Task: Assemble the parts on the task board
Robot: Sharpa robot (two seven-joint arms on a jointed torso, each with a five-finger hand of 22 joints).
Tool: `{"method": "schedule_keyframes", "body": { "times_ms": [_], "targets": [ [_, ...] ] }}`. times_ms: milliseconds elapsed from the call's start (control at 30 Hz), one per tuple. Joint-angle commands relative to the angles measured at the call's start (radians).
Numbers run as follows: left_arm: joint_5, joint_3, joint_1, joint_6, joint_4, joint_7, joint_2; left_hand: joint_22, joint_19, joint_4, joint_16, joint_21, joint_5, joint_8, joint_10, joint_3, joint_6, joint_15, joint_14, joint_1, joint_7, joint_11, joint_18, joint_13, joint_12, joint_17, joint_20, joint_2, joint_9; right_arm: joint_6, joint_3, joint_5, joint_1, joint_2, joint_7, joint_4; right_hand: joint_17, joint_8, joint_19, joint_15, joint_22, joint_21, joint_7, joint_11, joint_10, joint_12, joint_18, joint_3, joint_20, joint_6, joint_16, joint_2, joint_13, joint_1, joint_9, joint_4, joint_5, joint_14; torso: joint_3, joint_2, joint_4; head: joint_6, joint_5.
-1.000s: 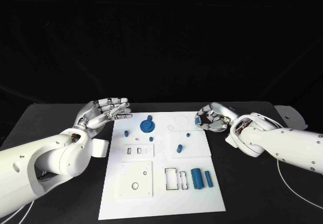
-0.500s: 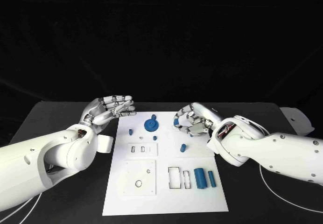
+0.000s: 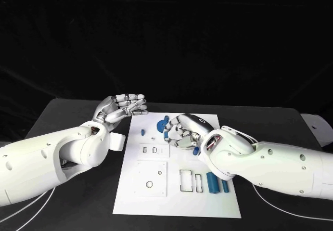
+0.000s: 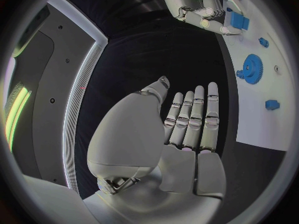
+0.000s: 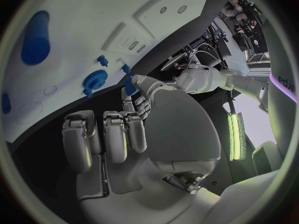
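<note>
Starting at the table's left, the left hand (image 3: 123,107) hovers just off the far left corner of the task board (image 3: 135,197), fingers straight and side by side in the left wrist view, holding nothing, so it reads as released; the table (image 3: 56,125) under it is matte black, while the board is a flat white plate, smooth and rigid, with raised square panels and cut slots; near its far edge lies a blue gear (image 3: 161,126), toothed round its rim, and beside it a small blue peg (image 3: 143,132) stands apart; further right the right hand (image 3: 182,131) reaches over the board's far middle, fingers curled around a small blue piece well above the board, a bit of blue showing at its fingertips; toward the near right edge two blue cylinders (image 3: 218,184) lie side by side just beside a pair of empty rectangular slots (image 3: 191,182); the parts look like hard moulded plastic, light, stiff and slick, likely to roll or skid if nudged; the gear is probably best taken by its rim, the cylinders across their middles with a firm pinch.
</note>
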Motion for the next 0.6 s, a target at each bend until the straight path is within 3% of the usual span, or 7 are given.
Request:
{"method": "schedule_keyframes", "body": {
  "times_ms": [33, 367, 600],
  "targets": [
    [-0.004, 0.001, 0.001, 0.018, 0.001, 0.005, 0.004, -0.001, 0.006, -0.005, -0.005, -0.003, -0.003, -0.006, 0.003, 0.002, -0.007, 0.002, -0.005, -0.004, 0.027, 0.002, 0.014, 0.000, -0.005, 0.001, 0.000, -0.004, -0.001, 0.061, -0.002, -0.081, -0.014, 0.024, -0.054, -0.012, 0.263, 0.060, 0.103, -0.005, 0.263, 0.004, -0.007, -0.003, 0.070, -0.006, -0.007, 0.001, -0.006, -0.002, 0.005, 0.001, 0.228, -0.010, 0.066, 0.003, -0.007, 0.108, 0.0009, 0.002, 0.0018, -0.002, 0.008],
    [-0.004, 0.001, 0.001, 0.017, 0.001, 0.008, 0.007, -0.003, 0.005, -0.003, -0.008, -0.005, -0.003, -0.006, 0.007, -0.002, -0.006, 0.002, -0.005, -0.016, 0.022, 0.001, 0.014, 0.000, -0.007, 0.003, 0.001, -0.010, -0.001, 0.097, -0.005, -0.136, -0.053, 0.071, -0.080, -0.040, 0.263, 0.060, 0.103, -0.005, 0.263, 0.004, -0.006, -0.003, 0.069, -0.008, -0.007, 0.000, -0.006, -0.004, 0.005, -0.003, 0.226, -0.017, 0.066, 0.006, -0.010, 0.108, 0.0010, 0.002, 0.0022, -0.006, 0.019],
    [-0.004, 0.001, 0.001, 0.017, 0.002, 0.008, 0.007, -0.003, 0.005, -0.003, -0.009, -0.005, -0.003, -0.006, 0.007, -0.002, -0.006, 0.002, -0.005, -0.017, 0.022, 0.001, 0.014, 0.000, -0.008, 0.003, 0.001, -0.010, -0.001, 0.111, -0.005, -0.156, -0.063, 0.084, -0.093, -0.056, 0.263, 0.060, 0.103, -0.004, 0.263, 0.004, -0.005, -0.002, 0.069, -0.008, -0.007, -0.002, -0.005, -0.005, 0.005, -0.008, 0.227, -0.024, 0.066, 0.007, -0.013, 0.108, 0.0011, 0.001, 0.0006, -0.012, 0.022]
  ]
}}
